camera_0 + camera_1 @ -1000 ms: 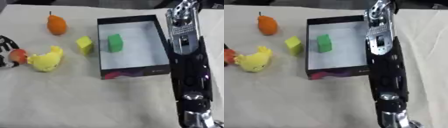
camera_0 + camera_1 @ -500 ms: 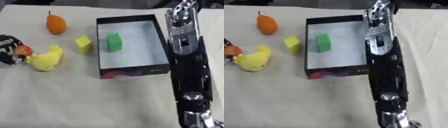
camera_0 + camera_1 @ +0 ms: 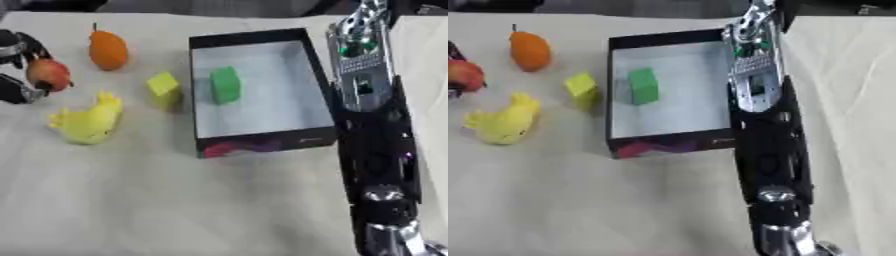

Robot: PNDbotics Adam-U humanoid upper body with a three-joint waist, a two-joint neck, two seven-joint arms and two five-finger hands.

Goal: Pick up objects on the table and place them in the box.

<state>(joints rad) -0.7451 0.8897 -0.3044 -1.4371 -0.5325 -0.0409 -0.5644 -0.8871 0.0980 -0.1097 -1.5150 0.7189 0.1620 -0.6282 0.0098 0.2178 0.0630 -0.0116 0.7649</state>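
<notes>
At the left edge my left hand (image 3: pixel 16 47) is shut on a red round fruit (image 3: pixel 48 74), held just beyond a yellow toy duck (image 3: pixel 87 122). An orange fruit with a stem (image 3: pixel 107 50) lies farther back. A yellow block (image 3: pixel 164 89) stands beside the left wall of the black box (image 3: pixel 262 142). Inside the box, on its white floor, stands a green block (image 3: pixel 225 85). My right arm (image 3: pixel 372 150) runs up the right side past the box's right wall. Its hand is cut off at the top edge.
Everything but the red fruit rests on a cream cloth (image 3: pixel 175 200). The near half of the cloth holds only my right arm. The black box has low walls and a coloured patch on its front wall.
My left hand has carried the red fruit from beside the duck's head toward the far side of the table. The right arm and the other things have stayed put.
</notes>
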